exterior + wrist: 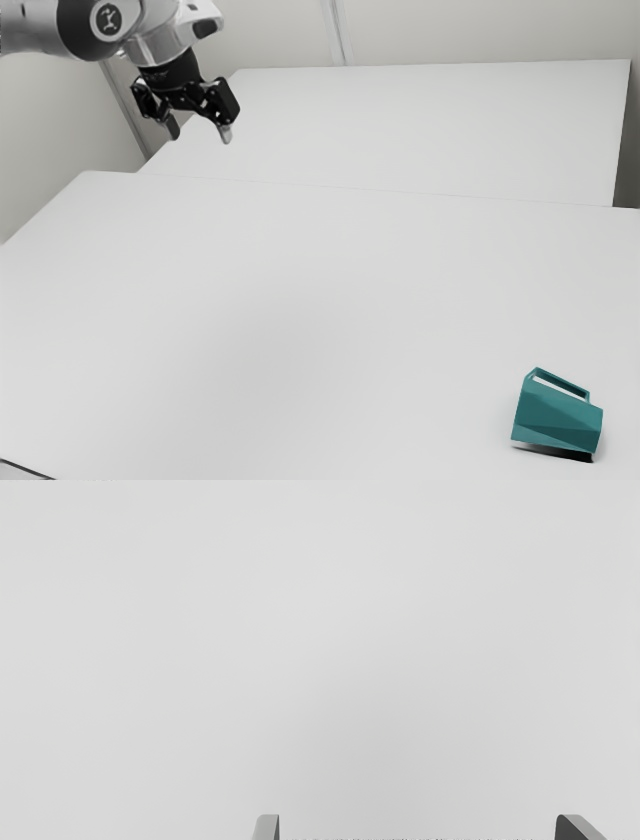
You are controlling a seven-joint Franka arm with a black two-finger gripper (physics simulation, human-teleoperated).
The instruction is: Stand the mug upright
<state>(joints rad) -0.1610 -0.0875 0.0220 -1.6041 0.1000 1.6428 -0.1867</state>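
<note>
The black two-finger gripper (200,136) is up high, over the smooth, flat white table (280,300). Its two grey-tipped fingers (267,827) are wide apart. There is nothing between them, so it has hold of nothing.

The teal mug (558,415) has flat, slanted sides and a boxy handle (563,382). I can't tell what it is made of. It looks to be lying on its side, with the handle on top. It is on the table, lower than the gripper and well apart from it, out toward the exterior view's right and nearer that view's camera. I can't tell which end of the mug is the open one.

I think the step in hand is the very first one: getting over to the mug. It needs to be picked up and turned, and none of that is done.

Next, the gripper should go out across to the mug, stay high on the way, then come down with its fingers spread, one on each side of the mug or its handle. It should go slowly at the end. A bump could make the mug slide or roll, and a poor grip could let it slip when it is tipped up.
</note>
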